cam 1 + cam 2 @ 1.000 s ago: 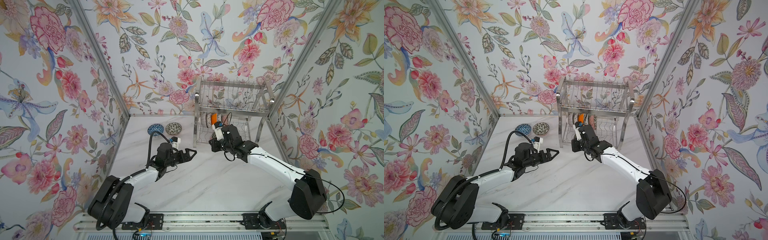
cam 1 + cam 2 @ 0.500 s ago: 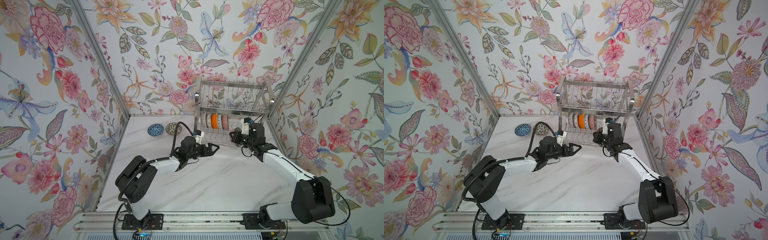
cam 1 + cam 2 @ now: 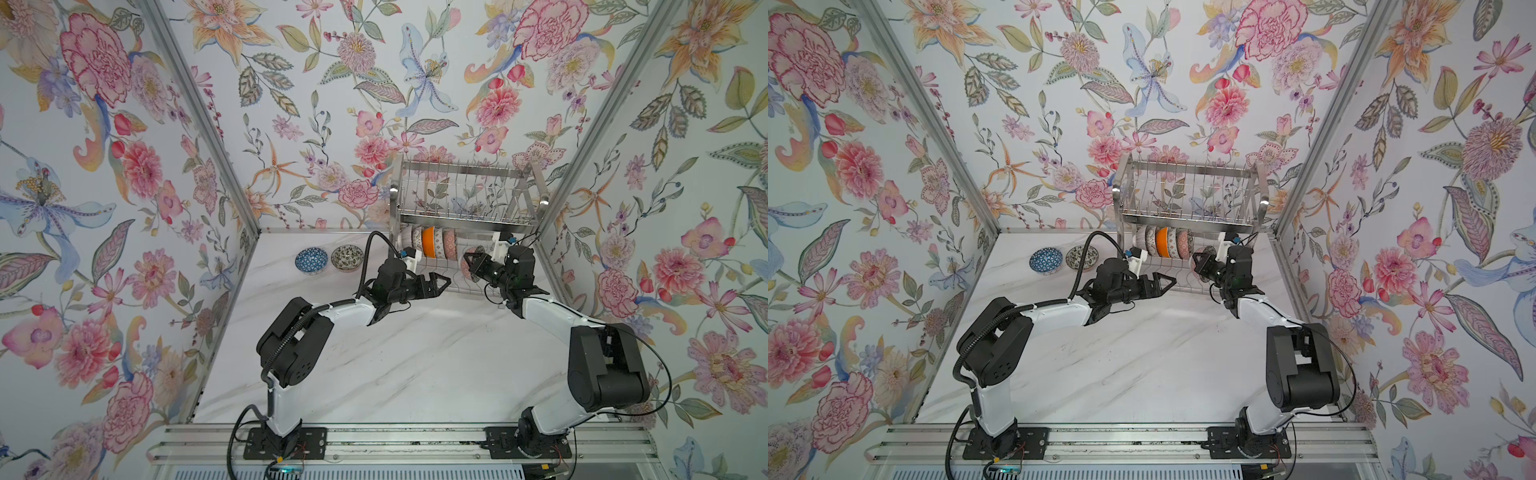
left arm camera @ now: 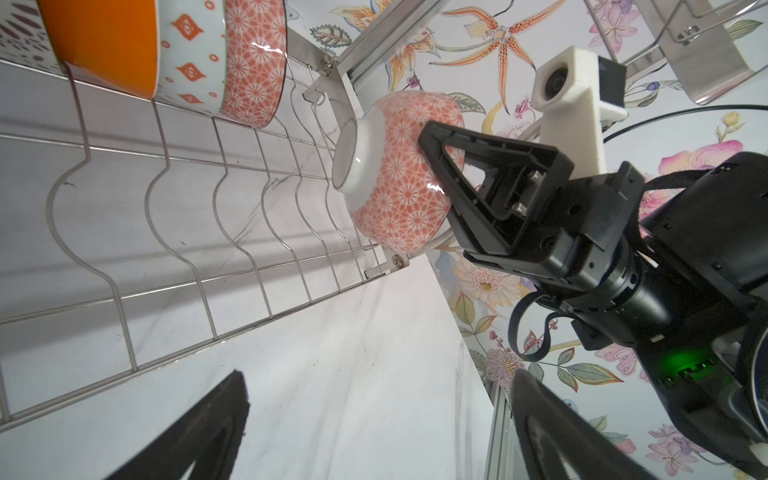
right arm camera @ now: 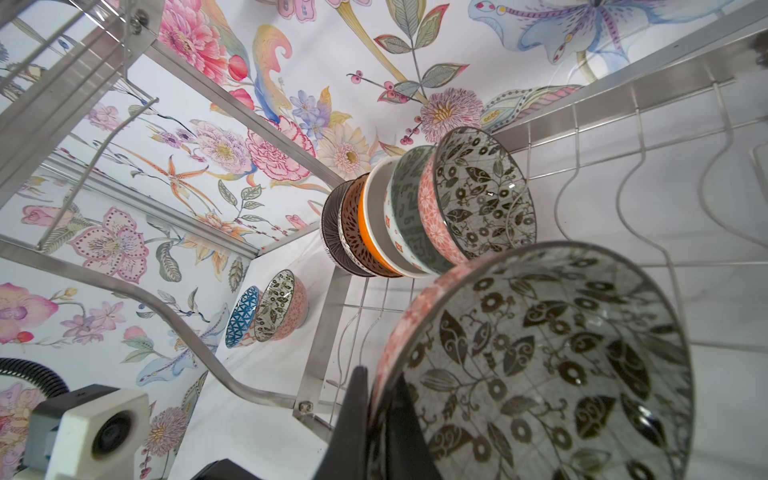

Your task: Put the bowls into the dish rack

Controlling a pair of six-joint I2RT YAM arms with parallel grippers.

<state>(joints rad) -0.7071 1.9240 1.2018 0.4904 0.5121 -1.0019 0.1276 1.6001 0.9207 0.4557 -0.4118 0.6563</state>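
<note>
Held bowl (image 5: 540, 365), pinkish flowered outside, black-and-white leaf pattern inside: pinched at the rim by the right gripper (image 5: 376, 411), one finger inside, one outside. It is held on edge at the lower tier of the dish rack (image 3: 465, 195), near the racked row (image 5: 415, 216) but apart from it. Contact with the wavy wires cannot be told.

Racked row: five bowls stood on edge, packed close. These are dark striped, brown-patterned, orange bowl (image 3: 428, 242), white with orange diamonds, and pinkish.

Left gripper (image 3: 442, 286): spread wide, empty, poised just in front of the lower tier.

Marble table (image 3: 415, 365): blue-patterned bowl (image 3: 311, 260) and black-and-white bowl (image 3: 347, 256) are set upright, side by side, left of the rack.
</note>
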